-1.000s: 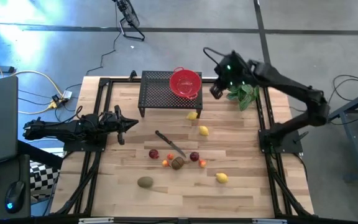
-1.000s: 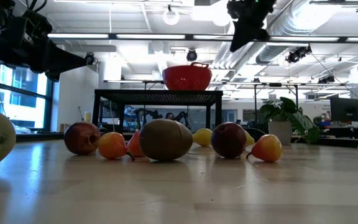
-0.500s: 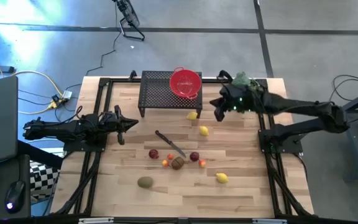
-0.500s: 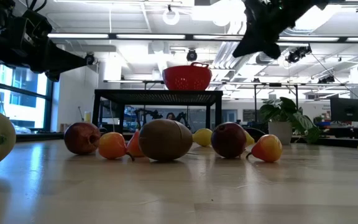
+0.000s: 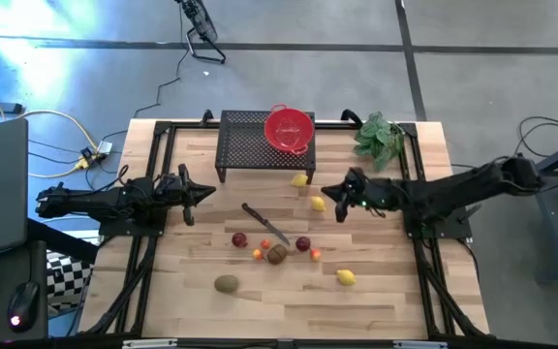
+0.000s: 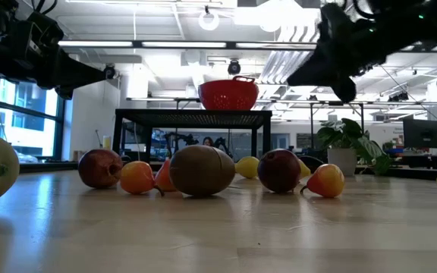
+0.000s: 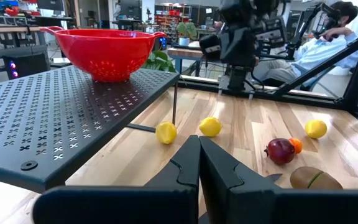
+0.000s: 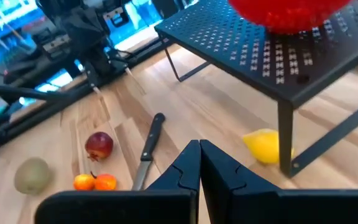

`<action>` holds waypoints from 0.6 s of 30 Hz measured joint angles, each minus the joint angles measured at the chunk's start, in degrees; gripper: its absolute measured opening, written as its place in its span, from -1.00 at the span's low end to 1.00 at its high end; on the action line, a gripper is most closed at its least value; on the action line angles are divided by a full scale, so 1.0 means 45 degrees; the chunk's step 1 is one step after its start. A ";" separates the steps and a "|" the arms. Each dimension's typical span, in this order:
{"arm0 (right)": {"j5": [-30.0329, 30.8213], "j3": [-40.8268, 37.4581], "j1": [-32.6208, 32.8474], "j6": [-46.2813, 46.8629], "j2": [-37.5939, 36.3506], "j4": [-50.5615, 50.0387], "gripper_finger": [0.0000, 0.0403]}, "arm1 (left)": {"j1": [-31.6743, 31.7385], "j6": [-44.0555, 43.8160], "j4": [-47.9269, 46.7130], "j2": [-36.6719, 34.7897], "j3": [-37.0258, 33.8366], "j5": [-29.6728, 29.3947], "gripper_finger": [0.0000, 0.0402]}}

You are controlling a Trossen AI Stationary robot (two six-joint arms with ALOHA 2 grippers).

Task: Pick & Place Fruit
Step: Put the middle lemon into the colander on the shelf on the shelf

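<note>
Lemon (image 5: 317, 204) just beside right tool (image 5: 340, 208)

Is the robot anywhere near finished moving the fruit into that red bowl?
No, nothing looks done: the red colander on the black rack shows no fruit. Neither gripper holds anything. The right gripper, shut, hovers near one lemon; the left gripper, shut, waits at the table's left. All is left: three lemons, two dark red fruits, the kiwis and the small orange ones lie on the table.

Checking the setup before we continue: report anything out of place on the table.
A knife lies among the loose fruit, blade toward the kiwi. The red colander on the rack is empty. Nothing spilled or damaged.
</note>
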 joint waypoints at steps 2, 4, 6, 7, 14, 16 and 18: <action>0.0550 -0.0312 0.0540 0.0480 0.0002 0.0422 -0.99 | -0.0003 0.0000 0.0000 0.0002 0.0000 0.0000 -1.00; 0.1117 -0.0465 0.1059 0.1002 0.0131 0.0585 -0.99 | 0.0000 0.0000 0.0000 0.0000 0.0000 0.0000 -1.00; 0.1685 -0.0492 0.1570 0.1280 0.0251 0.0573 -0.99 | -0.0003 0.0000 0.0000 0.0000 0.0000 0.0000 -1.00; 0.1899 -0.0492 0.1803 0.1299 0.0291 0.0587 -0.99 | -0.0004 0.0000 0.0000 0.0002 0.0000 0.0000 -1.00; 0.3001 -0.0487 0.2977 0.2139 0.0804 0.0797 -0.99 | -0.0002 0.0000 0.0000 0.0000 0.0000 0.0000 -1.00; 0.3393 -0.0478 0.3242 0.2525 0.1028 0.0808 -0.99 | 0.0000 0.0000 0.0000 0.0000 0.0000 0.0000 -1.00; 0.3749 -0.0483 0.3491 0.2948 0.1275 0.0827 -0.99 | -0.0001 0.0000 0.0000 0.0000 0.0000 0.0000 -1.00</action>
